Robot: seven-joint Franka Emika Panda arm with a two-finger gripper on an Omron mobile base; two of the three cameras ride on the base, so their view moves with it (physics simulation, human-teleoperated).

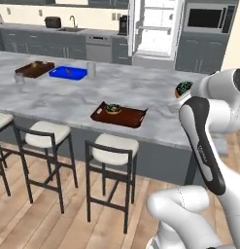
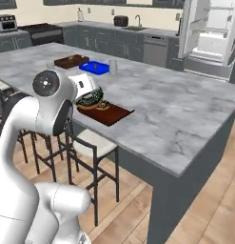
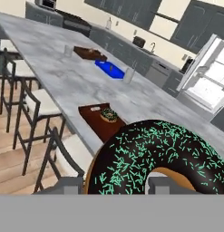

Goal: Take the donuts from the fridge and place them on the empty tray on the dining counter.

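Observation:
My gripper is shut on a chocolate-iced donut with green sprinkles, which looms large in the hand view. The held donut hangs in front of the dining counter to the right of the dark reddish-brown tray. From the right base view, gripper and donut sit just short of the tray. A second donut lies on the tray's left part. The fridge stands open at the back, its white interior showing.
A bright blue tray, a second brown tray with items and a glass sit at the counter's far left. Stools line the near side of the counter. The sink and dark cabinets run along the back wall.

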